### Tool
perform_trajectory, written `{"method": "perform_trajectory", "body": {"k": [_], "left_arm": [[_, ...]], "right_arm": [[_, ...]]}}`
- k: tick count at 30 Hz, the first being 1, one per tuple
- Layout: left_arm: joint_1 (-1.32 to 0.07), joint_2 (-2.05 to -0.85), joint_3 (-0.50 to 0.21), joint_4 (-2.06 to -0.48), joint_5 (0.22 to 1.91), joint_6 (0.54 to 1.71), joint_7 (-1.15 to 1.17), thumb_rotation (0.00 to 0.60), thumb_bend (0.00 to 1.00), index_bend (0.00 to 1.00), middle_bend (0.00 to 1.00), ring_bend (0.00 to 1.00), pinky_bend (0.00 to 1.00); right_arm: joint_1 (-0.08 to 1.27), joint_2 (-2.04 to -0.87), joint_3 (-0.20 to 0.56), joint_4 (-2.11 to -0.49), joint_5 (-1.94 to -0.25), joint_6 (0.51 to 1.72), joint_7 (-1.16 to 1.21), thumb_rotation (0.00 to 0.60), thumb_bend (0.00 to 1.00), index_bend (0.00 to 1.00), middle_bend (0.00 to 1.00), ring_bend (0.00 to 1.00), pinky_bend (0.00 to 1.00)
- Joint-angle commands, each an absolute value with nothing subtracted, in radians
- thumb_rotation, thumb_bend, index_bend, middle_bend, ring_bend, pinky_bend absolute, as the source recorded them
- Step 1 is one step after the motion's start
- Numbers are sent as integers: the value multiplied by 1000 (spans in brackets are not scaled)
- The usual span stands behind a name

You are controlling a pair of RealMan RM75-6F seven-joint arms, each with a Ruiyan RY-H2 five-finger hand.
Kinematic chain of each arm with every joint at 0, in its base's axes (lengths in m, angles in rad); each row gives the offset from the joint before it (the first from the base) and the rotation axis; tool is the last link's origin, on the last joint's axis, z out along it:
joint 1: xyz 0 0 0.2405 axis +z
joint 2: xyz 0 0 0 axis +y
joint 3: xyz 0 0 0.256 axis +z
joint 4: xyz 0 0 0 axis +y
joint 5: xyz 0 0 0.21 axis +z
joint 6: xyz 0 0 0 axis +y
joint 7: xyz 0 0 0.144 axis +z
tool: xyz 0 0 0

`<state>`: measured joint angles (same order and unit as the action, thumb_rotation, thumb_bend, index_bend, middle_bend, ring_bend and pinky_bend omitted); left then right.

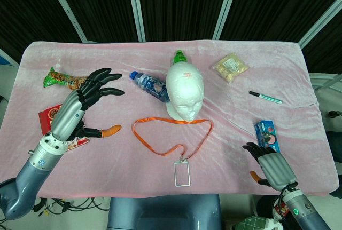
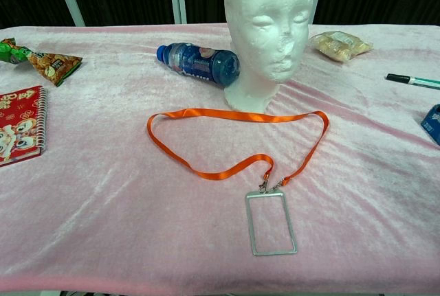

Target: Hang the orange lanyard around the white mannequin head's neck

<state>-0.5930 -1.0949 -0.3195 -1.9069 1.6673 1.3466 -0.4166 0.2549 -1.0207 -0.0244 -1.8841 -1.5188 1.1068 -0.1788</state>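
The orange lanyard lies flat as a loop on the pink cloth, just in front of the white mannequin head. Its clear badge holder points toward the front edge. The chest view shows the lanyard touching the base of the upright mannequin head, with the badge holder nearest me. My left hand hovers left of the loop, fingers spread, holding nothing. My right hand sits low at the front right edge, empty, well away from the lanyard. Neither hand shows in the chest view.
A blue water bottle lies beside the head and a green-capped bottle stands behind it. On the left are a snack bag and a red notebook. On the right are a clear food bag, a marker and a blue pack.
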Motion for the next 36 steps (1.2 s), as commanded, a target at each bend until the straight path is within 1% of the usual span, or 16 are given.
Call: {"method": "perform_trajectory", "body": {"k": [1,5,11,20,27,32,36], "left_arm": [[-596,-1100,-315,-1905,1673,1353,-401,600,203,275,123,0,65],[-592,-1095,-301,-1909,1661,1343,-383,600,203,278,124,0,65],[-593,-1067,-285,-1938,1620,1294,-350,600,203,277,131,0,68],[-585,-1008,-260,-1967,1566,1240,-313,600,203,279,132,0,72],[-547,-964,-237,-1984,1570,1266,-249,600,203,279,131,0,68],[-504,-940,-197,-1965,1563,1279,-134,600,203,276,124,0,31],[-460,-953,-160,-1950,1559,1310,-25,600,203,273,120,0,16]], "right_arm": [[254,-1032,-26,-1880,-1523,1116,-187,600,275,188,150,256,273],[250,-1044,-30,-1881,-1529,1126,-189,600,275,188,155,256,281],[243,-1036,-38,-1895,-1536,1141,-196,600,275,188,155,256,281],[238,-1027,-11,-1909,-1493,1175,-202,600,276,189,156,257,271],[229,-1018,8,-1930,-1442,1197,-202,600,274,189,156,257,271],[236,-1016,27,-1920,-1431,1209,-217,600,275,189,156,257,271],[246,-1045,63,-1873,-1395,1235,-272,600,274,189,156,257,271]]}}
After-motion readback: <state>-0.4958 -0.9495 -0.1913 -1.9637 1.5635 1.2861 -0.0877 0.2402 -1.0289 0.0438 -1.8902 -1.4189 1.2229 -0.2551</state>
